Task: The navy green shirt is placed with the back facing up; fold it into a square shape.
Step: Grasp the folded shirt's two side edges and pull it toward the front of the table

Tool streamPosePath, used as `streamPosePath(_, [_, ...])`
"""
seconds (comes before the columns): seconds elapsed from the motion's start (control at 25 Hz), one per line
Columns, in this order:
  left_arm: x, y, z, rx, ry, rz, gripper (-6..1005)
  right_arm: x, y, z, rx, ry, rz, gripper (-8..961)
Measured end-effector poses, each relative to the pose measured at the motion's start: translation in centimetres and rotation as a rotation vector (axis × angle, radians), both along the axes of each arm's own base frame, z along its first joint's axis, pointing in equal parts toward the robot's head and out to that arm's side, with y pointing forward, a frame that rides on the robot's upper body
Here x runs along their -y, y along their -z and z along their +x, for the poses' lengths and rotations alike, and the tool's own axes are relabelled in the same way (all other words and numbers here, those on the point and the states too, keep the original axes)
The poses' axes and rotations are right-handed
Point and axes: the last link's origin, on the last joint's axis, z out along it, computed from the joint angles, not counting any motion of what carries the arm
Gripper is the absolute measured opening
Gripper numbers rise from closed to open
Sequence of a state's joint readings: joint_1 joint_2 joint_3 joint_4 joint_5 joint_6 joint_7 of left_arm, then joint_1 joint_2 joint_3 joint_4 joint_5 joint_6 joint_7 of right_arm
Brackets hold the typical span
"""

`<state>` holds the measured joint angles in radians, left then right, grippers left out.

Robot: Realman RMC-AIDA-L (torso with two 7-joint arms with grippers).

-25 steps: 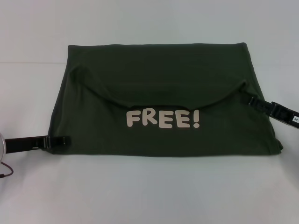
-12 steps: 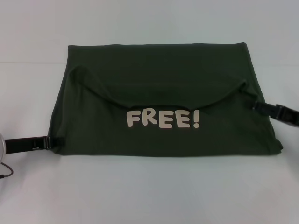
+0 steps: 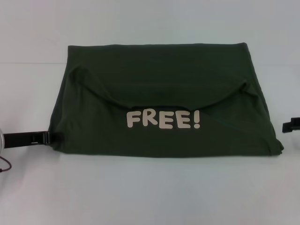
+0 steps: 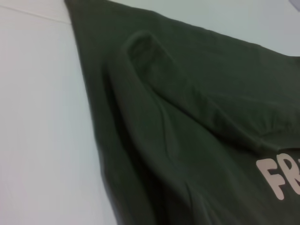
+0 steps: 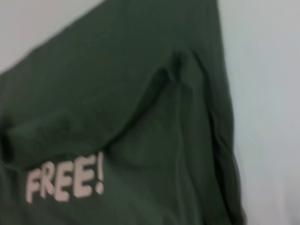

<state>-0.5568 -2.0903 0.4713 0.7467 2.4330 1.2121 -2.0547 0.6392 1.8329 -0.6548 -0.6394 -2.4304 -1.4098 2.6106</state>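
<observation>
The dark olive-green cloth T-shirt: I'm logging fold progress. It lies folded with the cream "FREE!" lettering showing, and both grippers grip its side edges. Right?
Not quite. The head view shows the dark olive-green cloth T-shirt folded, lettering up, but the right gripper is clear of it; the left gripper sits at its left edge.

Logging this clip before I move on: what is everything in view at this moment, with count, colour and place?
navy green shirt: one, dark olive green, folded flat at the middle of the table, a curved flap lying across it
FREE! lettering: one print, cream, on the shirt's near half, facing up
table: one, white, under the shirt
left hand: one, black, low at the shirt's near left corner
right hand: one, black, at the head view's right edge, clear of the shirt
</observation>
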Motion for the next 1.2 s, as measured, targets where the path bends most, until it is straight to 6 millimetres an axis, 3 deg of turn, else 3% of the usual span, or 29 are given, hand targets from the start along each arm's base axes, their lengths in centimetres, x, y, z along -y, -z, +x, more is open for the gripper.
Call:
streamPosePath(0.48, [-0.6,-0.4,0.6,-0.002,0.022,-0.002,16,-1.6,3.4,-2.7,0.066,-0.057,-0.098,914])
streamPosePath(1.2, [-0.2,0.0,0.4,0.009,0.014,-0.013,16,-1.9,5.1,-3.0,0.115,-0.103,-0.1,915])
